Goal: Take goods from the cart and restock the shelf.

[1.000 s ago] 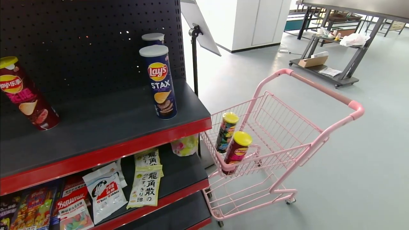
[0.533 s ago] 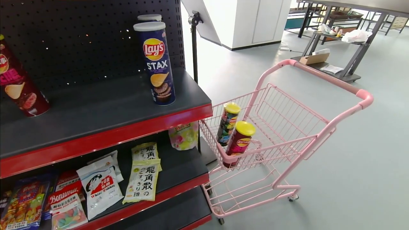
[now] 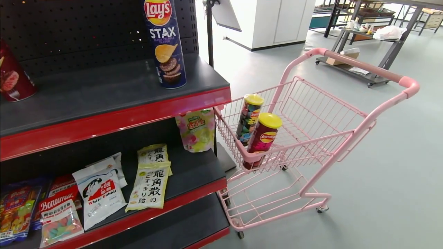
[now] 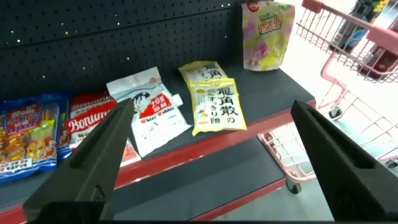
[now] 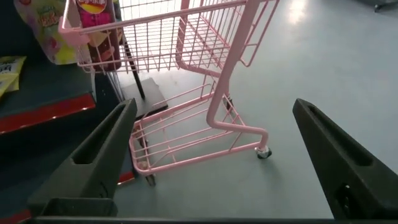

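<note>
From the head view, a pink cart (image 3: 360, 66) stands just beside the right end of the shelf (image 3: 114, 119). In its basket, in the corner nearest the shelf, are two upright cans: a dark red can (image 3: 263, 136) with a yellow lid against the front rim, and a multicoloured can (image 3: 248, 117) just behind it. On the upper board a blue can (image 3: 165, 45) stands near the right end, back from the red front edge, and a red can (image 3: 12, 79) sits at the far left. On the lower board lie yellow sachets (image 3: 148, 188), a white bag (image 3: 100, 193) and a red bag (image 3: 59, 204), with a pastel bag (image 3: 195, 129) upright at the right end. The grey floor (image 3: 380, 190) runs back to metal tables (image 3: 363, 34). In the left wrist view, the left gripper (image 4: 211, 162) is spread wide and empty, facing the lower board's bags. In the right wrist view, the right gripper (image 5: 214, 162) is likewise wide and empty, facing the cart's bottom rack and a caster (image 5: 264, 151).
</note>
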Robot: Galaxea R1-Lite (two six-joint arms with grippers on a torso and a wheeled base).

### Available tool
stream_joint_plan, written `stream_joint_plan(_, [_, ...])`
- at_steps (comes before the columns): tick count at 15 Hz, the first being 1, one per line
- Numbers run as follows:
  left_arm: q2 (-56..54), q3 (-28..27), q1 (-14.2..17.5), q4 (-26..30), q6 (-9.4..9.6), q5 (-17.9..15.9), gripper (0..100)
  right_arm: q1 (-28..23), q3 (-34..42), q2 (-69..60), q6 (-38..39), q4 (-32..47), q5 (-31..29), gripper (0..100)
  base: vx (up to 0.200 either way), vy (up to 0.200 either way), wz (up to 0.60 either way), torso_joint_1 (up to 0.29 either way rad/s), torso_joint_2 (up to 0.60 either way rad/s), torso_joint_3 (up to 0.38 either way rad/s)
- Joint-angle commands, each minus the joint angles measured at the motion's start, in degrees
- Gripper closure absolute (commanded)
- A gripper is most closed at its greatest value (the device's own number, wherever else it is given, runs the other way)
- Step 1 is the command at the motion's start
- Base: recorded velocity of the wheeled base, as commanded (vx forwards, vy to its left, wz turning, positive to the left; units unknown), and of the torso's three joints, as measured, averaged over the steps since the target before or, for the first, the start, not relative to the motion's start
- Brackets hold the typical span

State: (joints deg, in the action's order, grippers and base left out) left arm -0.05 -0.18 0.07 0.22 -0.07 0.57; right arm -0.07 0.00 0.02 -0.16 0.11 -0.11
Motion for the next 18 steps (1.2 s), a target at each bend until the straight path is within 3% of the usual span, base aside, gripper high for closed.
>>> stream_joint_plan(1, [0.0,0.0,0.0,0.0,-0.01,0.0,0,0.0,0.0,0.1,-0.2,0.0,0.1,0,0.0,0.0,0.0,-0.071,0.24,0.178])
stream_joint_plan(3, [0.0,0.0,0.0,0.0,-0.01,0.0,0,-0.1,-0.4,2.4,-0.6,-0.1,0.5,0,0.0,0.0,0.0,-0.034,0.11,0.083])
stream_joint_plan(4, [0.0,0.0,0.0,0.0,-0.01,0.0,0,2.2,-13.1,15.7,2.0,0.2,4.4,0,0.0,0.0,0.0,0.0,0.0,0.0])
stream_joint_plan(6, [0.0,0.0,0.0,0.0,-0.01,0.0,0,4.8,-35.1,40.9,15.2,-0.8,6.5,0,0.0,0.0,0.0,0.0,0.0,0.0])
stream_joint_plan(7, [0.0,0.0,0.0,0.0,-0.01,0.0,0,8.4,-38.1,48.1,10.3,-2.0,9.3,0,0.0,0.0,0.0,0.0,0.0,0.0])
stream_joint_plan(8, [0.0,0.0,0.0,0.0,-0.01,0.0,0,10.1,-38.6,51.8,7.6,-4.6,10.0,0,0.0,0.0,0.0,0.0,0.0,0.0])
stream_joint_plan(10, [0.0,0.0,0.0,0.0,0.07,0.0,0,11.2,-34.7,69.0,6.8,-24.5,10.9,0,0.0,0.0,0.0,0.0,0.0,0.0])
stream_joint_plan(11, [0.0,0.0,0.0,0.0,-0.01,0.0,0,12.9,-33.2,73.8,6.7,-29.6,11.8,0,0.0,0.0,0.0,0.0,0.0,0.0])
stream_joint_plan(15, [0.0,0.0,0.0,0.0,0.07,0.0,0,16.3,-34.1,87.9,6.4,-33.9,14.1,0,0.0,0.0,0.0,0.0,0.0,0.0])
stream_joint_plan(18, [0.0,0.0,0.0,0.0,-0.01,0.0,0,17.7,-35.2,97.6,6.4,-42.3,13.9,0,0.0,0.0,0.0,0.0,0.0,0.0])
